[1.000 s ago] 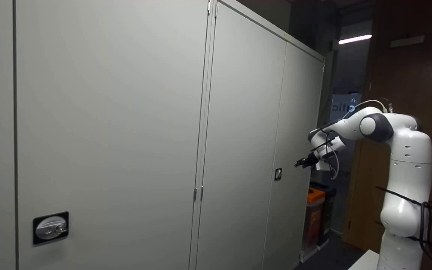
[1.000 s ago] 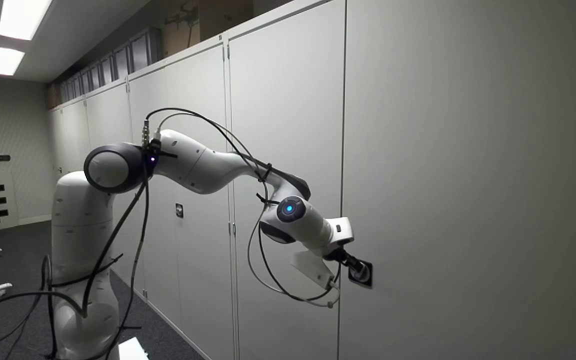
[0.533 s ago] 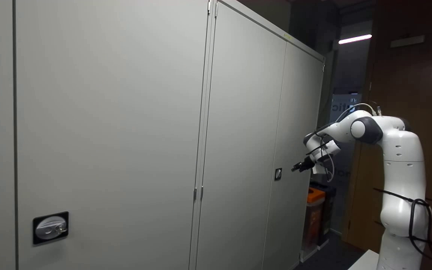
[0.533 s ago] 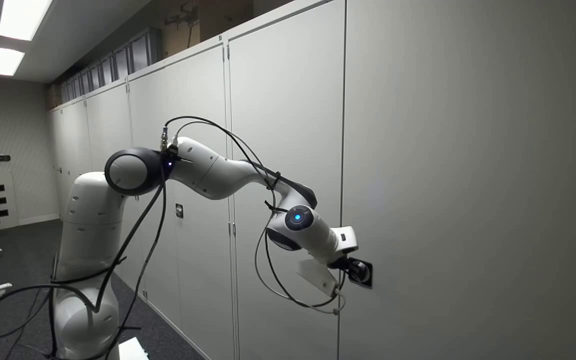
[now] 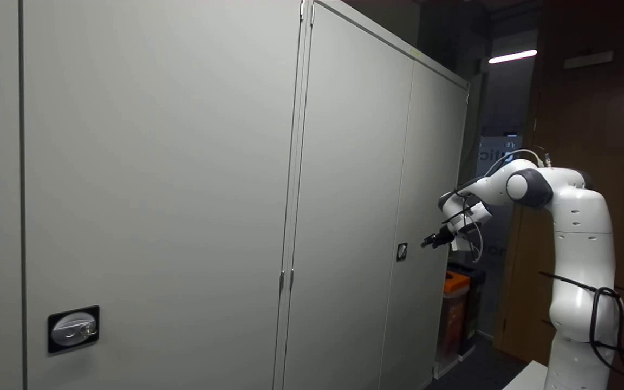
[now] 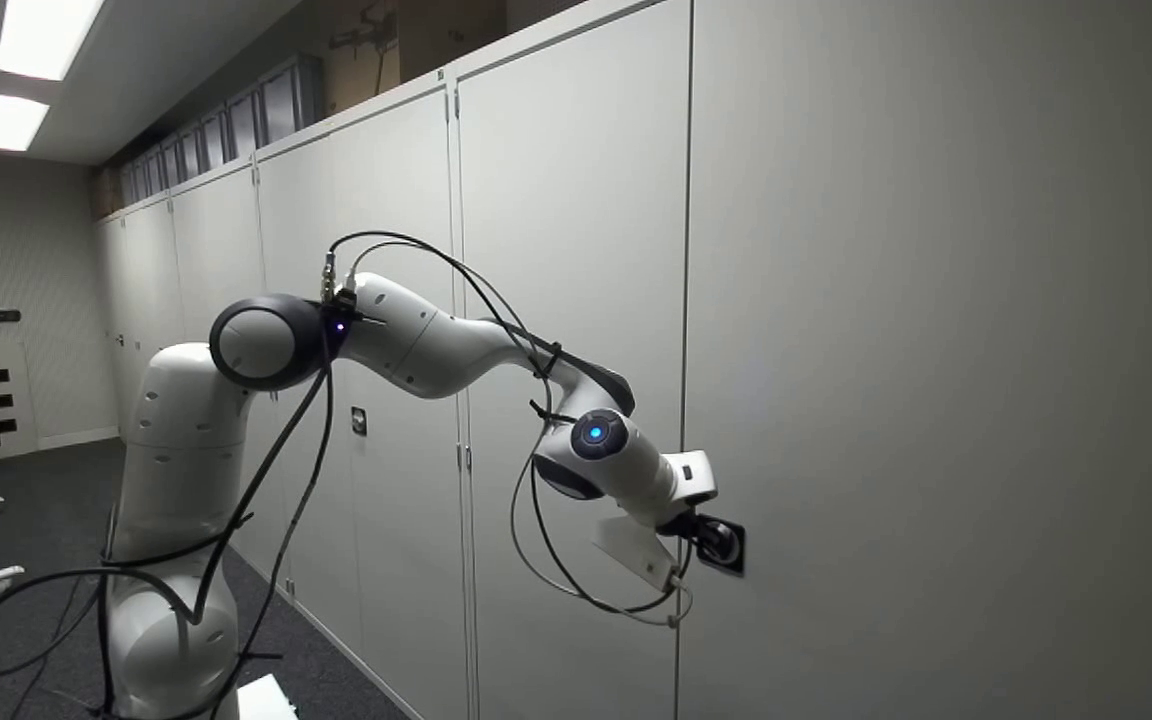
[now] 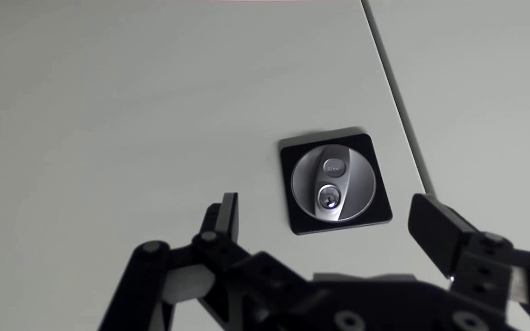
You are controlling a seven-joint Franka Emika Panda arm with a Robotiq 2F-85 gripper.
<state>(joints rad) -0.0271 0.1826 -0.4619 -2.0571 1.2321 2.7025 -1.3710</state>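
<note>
My gripper (image 7: 325,204) is open, its two black fingers (image 7: 229,216) wide apart with nothing held between them. Ahead of it, in the wrist view, a round silver turn-knob lock (image 7: 361,184) sits on a square black plate, with a keyhole in its raised bar. The lock lies between the lines of the fingers, a little beyond the tips. In an exterior view the gripper (image 5: 428,242) stands short of the lock plate (image 5: 402,252), with a gap showing. From another angle the gripper (image 6: 704,535) partly covers that plate (image 6: 736,565).
The lock is on a pale grey cabinet door (image 6: 936,300), beside a vertical door seam (image 7: 398,99). A second lock (image 5: 73,329) with a key in it is on a neighbouring cabinet. Bins (image 5: 455,281) stand past the cabinet's end. Loose cables (image 6: 526,560) hang from the arm.
Between one second and half a second ago, the arm moved toward the cabinet and slightly down, bringing the gripper nearer the lock. Since then it has stayed almost still. The jaws remain open.
</note>
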